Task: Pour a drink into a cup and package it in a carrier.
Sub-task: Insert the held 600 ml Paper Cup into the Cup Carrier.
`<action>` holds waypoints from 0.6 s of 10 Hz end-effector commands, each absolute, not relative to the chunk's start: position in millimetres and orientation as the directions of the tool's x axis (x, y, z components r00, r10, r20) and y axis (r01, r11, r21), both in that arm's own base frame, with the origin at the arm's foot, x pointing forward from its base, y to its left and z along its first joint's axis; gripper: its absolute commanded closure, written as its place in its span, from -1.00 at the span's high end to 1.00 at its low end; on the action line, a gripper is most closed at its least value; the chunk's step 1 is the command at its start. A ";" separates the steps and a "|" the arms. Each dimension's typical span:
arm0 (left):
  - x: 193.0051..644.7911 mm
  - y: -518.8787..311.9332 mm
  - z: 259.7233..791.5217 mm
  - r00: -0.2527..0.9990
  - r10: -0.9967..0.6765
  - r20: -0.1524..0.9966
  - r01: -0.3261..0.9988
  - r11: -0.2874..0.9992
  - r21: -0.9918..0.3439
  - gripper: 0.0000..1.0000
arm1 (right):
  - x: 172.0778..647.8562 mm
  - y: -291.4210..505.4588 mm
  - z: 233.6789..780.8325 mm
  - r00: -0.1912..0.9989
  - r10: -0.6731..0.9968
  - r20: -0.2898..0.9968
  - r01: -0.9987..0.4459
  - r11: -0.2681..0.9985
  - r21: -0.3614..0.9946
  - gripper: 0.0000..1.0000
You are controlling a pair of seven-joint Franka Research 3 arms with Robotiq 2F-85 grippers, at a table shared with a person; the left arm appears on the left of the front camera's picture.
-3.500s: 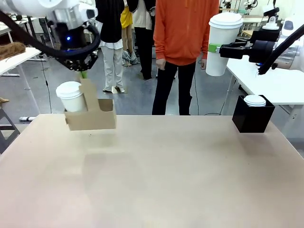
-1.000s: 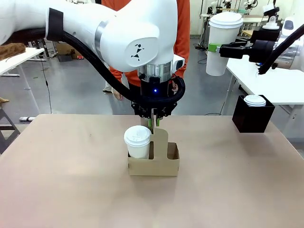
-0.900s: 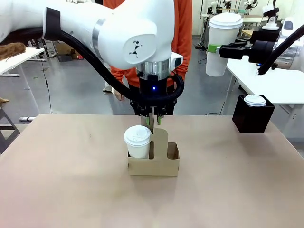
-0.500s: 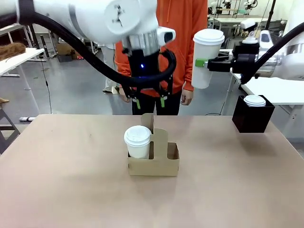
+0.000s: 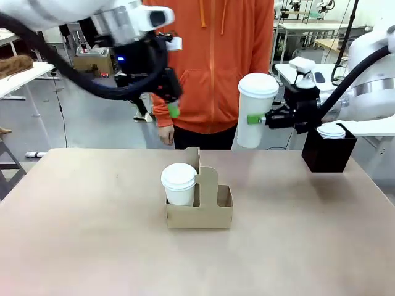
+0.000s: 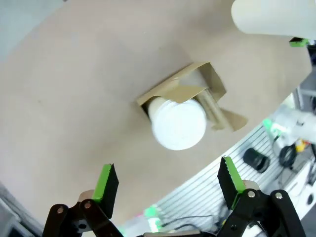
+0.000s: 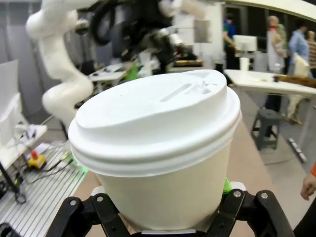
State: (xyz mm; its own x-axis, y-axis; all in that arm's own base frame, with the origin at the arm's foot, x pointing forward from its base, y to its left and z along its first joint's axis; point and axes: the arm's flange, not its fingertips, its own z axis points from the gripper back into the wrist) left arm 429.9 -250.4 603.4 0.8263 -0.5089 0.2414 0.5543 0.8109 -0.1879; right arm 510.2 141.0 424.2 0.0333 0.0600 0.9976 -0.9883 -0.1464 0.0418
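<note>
The brown cardboard carrier stands mid-table with a lidded white cup in its left slot; its right slot is vacant. My left gripper hangs open, high above and to the left of the carrier, holding nothing. The left wrist view looks down between the open green pads onto that cup and the carrier. My right gripper is shut on a second lidded cup, held in the air right of and beyond the carrier. That cup sits upright between the right gripper's fingers. The drink is out of view.
A black box with another lidded cup in it stands at the table's far right. A person in an orange hoodie stands at the far edge, one hand hanging near the table.
My left gripper opened, let go of the carrier's handle, then rose and swung left. My right arm brought its cup lower and leftward, toward the carrier.
</note>
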 end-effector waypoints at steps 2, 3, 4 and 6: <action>414.9 -185.1 580.3 0.646 -0.620 0.445 0.743 0.646 -0.178 1.00 | 513.8 149.0 408.7 0.010 0.089 0.996 -0.981 -0.192 0.027 0.60; 414.0 -186.7 576.8 0.700 -0.550 0.456 0.692 0.680 -0.242 1.00 | 506.7 143.9 415.5 0.021 0.071 0.997 -0.982 -0.188 0.034 0.60; 427.9 -196.5 599.4 0.704 -0.608 0.367 0.690 0.708 -0.151 1.00 | 506.7 143.9 415.5 0.021 0.071 0.997 -0.982 -0.188 0.034 0.60; 427.9 -196.5 599.4 0.704 -0.608 0.367 0.690 0.708 -0.151 1.00 | 506.7 143.9 415.5 0.021 0.071 0.997 -0.982 -0.188 0.034 0.60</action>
State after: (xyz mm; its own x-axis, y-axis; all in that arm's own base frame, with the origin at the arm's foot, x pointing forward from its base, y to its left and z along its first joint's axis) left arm 424.8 -191.6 592.4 0.6914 -0.6050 0.3950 0.7003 0.6957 -0.1601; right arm 507.1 143.8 406.9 0.0261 0.0791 0.9965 -0.9799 -0.1953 0.0412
